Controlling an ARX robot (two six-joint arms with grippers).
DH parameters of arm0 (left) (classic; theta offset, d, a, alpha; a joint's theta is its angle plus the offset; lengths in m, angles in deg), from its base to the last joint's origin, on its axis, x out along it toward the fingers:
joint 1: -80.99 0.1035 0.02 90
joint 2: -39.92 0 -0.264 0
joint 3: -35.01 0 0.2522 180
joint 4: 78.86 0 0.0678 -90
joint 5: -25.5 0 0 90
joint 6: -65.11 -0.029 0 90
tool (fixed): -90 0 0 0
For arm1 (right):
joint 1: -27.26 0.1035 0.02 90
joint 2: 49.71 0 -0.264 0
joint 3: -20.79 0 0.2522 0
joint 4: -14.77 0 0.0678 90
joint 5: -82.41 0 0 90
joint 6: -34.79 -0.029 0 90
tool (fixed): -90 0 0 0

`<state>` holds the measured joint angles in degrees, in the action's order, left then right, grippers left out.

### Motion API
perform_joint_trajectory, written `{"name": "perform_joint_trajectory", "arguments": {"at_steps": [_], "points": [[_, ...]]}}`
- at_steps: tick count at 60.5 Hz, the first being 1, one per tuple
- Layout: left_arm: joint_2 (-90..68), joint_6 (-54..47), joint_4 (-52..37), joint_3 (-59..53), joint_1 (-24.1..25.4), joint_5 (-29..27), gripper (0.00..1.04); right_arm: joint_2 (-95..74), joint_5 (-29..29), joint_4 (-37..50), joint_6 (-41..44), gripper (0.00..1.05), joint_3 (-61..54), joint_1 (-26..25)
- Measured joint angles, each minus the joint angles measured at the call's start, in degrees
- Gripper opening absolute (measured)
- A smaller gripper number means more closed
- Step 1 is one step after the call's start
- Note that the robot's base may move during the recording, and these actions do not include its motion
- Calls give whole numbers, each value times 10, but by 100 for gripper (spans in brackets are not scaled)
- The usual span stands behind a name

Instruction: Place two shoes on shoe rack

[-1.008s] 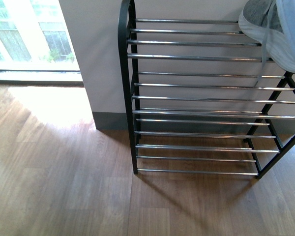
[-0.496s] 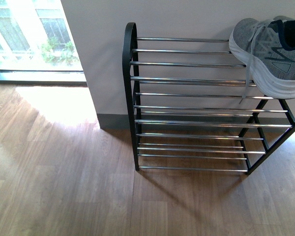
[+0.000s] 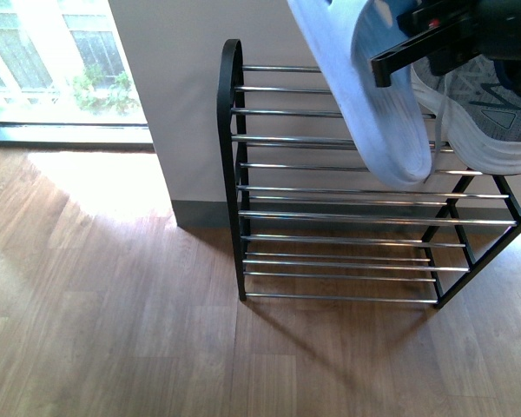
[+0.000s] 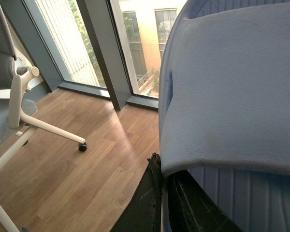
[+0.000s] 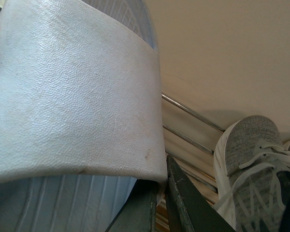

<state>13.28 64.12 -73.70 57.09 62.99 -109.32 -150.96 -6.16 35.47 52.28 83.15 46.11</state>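
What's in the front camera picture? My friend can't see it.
A pale blue slide sandal, held up by the right gripper, hangs tilted in front of a black shoe rack with silver bars. A grey sneaker sits on the rack's top tier.

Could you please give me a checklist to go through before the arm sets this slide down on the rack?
1. Right claw gripping the pale blue slide: ok, its strap sits clamped between the fingers.
2. Free room on the shoe rack: ok, the top bars left of the grey sneaker are bare.
3. Slide level for placing: not ok, it hangs steeply tilted, one end down.
4. Clearance from the sneaker: cannot tell, they overlap in the front view.
5. Left claw holding the second slide: ok, clamped on its strap.
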Motion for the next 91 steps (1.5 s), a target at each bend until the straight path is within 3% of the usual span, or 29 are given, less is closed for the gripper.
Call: {"name": "perform_joint_trajectory", "arguments": {"at_steps": [8, 29, 45, 58, 74, 91], "points": [[0, 0, 0, 0, 0, 0, 2, -128, 38, -51, 47, 2, 128, -10], [0, 0, 0, 0, 0, 0, 2, -286, 123, -141, 147, 2, 327, -43], [0, 0, 0, 0, 0, 0, 2, -345, 184, -167, 200, 2, 413, -72], [0, 0, 0, 0, 0, 0, 2, -353, 194, -186, 209, 2, 430, -73], [0, 0, 0, 0, 0, 0, 2, -304, 152, -207, 134, 39, 387, -57], [0, 0, 0, 0, 0, 0, 2, -165, 122, -267, -6, 83, 294, -55]]}}
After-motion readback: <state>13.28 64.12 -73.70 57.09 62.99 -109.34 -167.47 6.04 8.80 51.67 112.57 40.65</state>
